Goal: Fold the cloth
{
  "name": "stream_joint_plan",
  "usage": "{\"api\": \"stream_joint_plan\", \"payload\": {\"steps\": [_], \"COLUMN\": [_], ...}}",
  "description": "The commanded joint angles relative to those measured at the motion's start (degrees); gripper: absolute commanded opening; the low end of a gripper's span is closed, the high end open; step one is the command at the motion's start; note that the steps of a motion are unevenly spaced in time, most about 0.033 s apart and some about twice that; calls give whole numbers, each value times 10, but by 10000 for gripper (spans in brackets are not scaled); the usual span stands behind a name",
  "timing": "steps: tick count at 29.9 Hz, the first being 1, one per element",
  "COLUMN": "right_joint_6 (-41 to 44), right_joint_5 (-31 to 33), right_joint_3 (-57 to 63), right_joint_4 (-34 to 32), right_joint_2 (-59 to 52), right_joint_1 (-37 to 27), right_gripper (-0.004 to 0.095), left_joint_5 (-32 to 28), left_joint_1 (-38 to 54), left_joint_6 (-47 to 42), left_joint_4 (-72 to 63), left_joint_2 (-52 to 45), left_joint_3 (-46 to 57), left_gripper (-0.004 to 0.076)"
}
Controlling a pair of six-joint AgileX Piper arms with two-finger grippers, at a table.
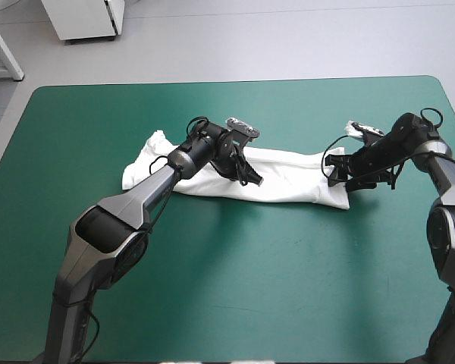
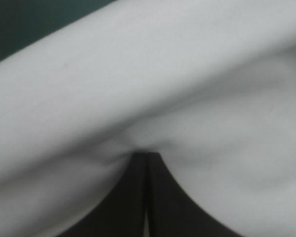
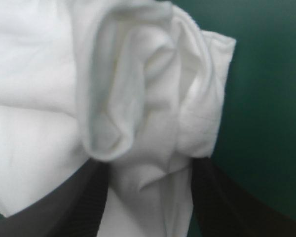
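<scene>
The white T-shirt [image 1: 288, 178] lies as a long, narrow folded band across the middle of the teal-green table, one sleeve sticking out at its left end. My left gripper [image 1: 252, 180] rests on the band's middle. In the left wrist view it [image 2: 147, 154] is shut in a pointed arch, and the T-shirt [image 2: 138, 74] puckers at its tip. My right gripper [image 1: 335, 176] is at the band's right end. In the right wrist view it [image 3: 150, 165] stands open, with a bunched fold of the T-shirt [image 3: 128, 89] between its fingers.
Bare teal-green cover [image 1: 250, 288] surrounds the band on all sides, widest toward the near edge. A strip of cover [image 3: 266, 98] shows beside the shirt's end in the right wrist view.
</scene>
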Motion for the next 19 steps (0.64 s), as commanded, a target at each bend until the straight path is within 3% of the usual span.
{"api": "stream_joint_plan", "payload": {"steps": [1, 5, 7, 9, 11, 15, 19], "right_joint_6": [-2, -2, 23, 49, 61, 66, 44], "right_joint_5": [-4, -6, -8, -10, -9, -1, 0], "right_joint_3": [-5, -5, -5, -5, -5, -6, -9], "right_joint_4": [8, 6, -13, -49, -75, -76, -36], "right_joint_2": [-13, 2, 9, 14, 16, 16, 2], "right_joint_1": [16, 38, 49, 56, 60, 60, 60], "right_gripper": [500, 491, 418, 248, -12, -17, -17], "left_joint_5": [3, 2, 3, 4, 4, 3, 3], "left_joint_1": [-2, -2, -2, -2, -2, -2, -2], "left_joint_6": [-1, -1, -1, -1, 1, 1, 2], "left_joint_4": [-16, -16, -16, -16, -16, -16, -16], "left_joint_2": [-22, -22, -22, -22, -22, -22, -22], "left_joint_3": [-10, -10, -10, -10, -10, -10, -10], "left_gripper": [-22, -22, -22, -22, -22, -22, -22]}}
